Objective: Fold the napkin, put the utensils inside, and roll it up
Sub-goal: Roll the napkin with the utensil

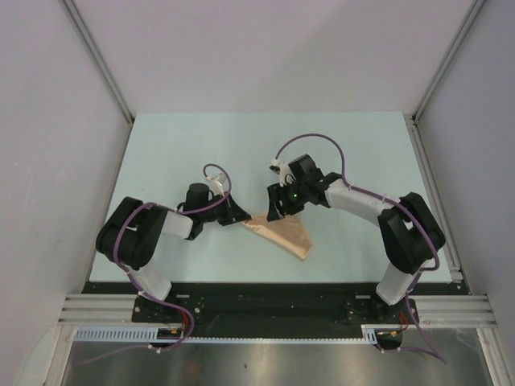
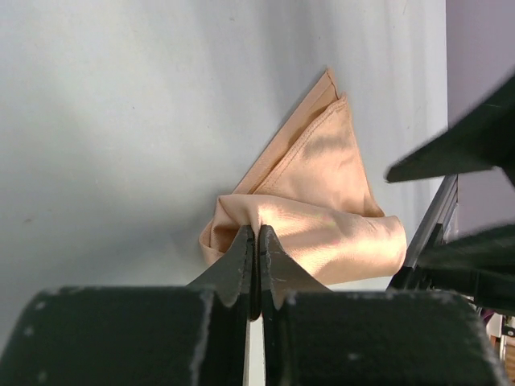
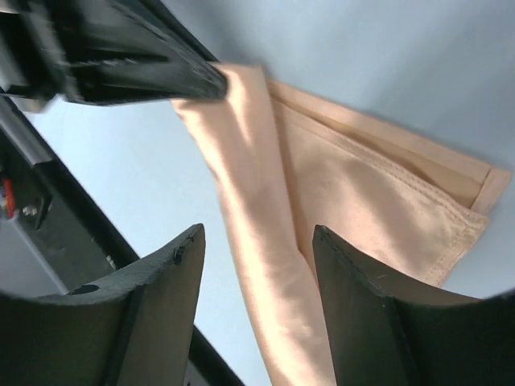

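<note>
My left tool (image 2: 256,235) pinches the napkin (image 2: 322,193).
My tool's jaws are pressed together on a raised fold at the cloth's near, rolled edge. The peach napkin tapers to a point farther off on the pale table (image 2: 121,121), and dark shapes (image 2: 467,149) intrude at right.

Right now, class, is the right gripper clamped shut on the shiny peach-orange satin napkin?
No: the right gripper stands open, jaws apart, the napkin lying between them.

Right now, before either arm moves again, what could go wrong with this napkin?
The left gripper pinches just a small bump of the napkin; a pull may slip the shiny cloth free. The right gripper stands open astride the rolled edge, so that roll could loosen. No utensil shows in any view; it may be missing.
</note>
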You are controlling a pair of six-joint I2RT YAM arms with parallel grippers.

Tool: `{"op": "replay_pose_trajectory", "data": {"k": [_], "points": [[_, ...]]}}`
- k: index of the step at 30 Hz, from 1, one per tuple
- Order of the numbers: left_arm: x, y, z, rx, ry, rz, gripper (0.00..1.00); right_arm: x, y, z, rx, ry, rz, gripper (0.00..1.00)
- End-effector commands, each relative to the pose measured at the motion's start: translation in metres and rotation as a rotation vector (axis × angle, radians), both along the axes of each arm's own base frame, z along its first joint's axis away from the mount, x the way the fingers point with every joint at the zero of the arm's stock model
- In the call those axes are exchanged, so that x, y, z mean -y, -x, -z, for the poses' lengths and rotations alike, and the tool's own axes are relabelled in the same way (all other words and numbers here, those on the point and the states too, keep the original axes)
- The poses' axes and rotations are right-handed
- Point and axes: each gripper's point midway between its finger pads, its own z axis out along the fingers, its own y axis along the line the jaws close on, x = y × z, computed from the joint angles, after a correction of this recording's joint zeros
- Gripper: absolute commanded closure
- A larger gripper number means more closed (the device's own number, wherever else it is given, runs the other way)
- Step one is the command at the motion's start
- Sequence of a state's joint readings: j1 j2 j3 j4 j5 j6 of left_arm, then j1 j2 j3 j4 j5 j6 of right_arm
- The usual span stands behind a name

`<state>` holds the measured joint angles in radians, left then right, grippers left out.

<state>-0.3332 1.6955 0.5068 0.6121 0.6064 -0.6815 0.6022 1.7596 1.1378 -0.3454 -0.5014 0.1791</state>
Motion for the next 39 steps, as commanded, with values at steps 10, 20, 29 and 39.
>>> {"op": "replay_pose_trajectory", "data": {"k": [10,20,29,39], "points": [[0.004,-0.005,-0.006,0.021,0.005,0.013,0.98,-0.039,0.019,-0.011,0.436,0.246,-0.150,0.38],[0.004,-0.005,-0.005,0.019,0.003,0.015,0.99,-0.042,0.023,0.015,0.462,0.380,-0.212,0.42],[0.005,-0.005,-0.006,0.021,0.004,0.020,0.96,-0.033,0.018,0.026,0.505,0.462,-0.205,0.40],[0.009,-0.003,-0.022,0.086,0.042,0.048,0.79,-0.023,0.016,0.046,0.455,0.490,-0.208,0.41]]}}
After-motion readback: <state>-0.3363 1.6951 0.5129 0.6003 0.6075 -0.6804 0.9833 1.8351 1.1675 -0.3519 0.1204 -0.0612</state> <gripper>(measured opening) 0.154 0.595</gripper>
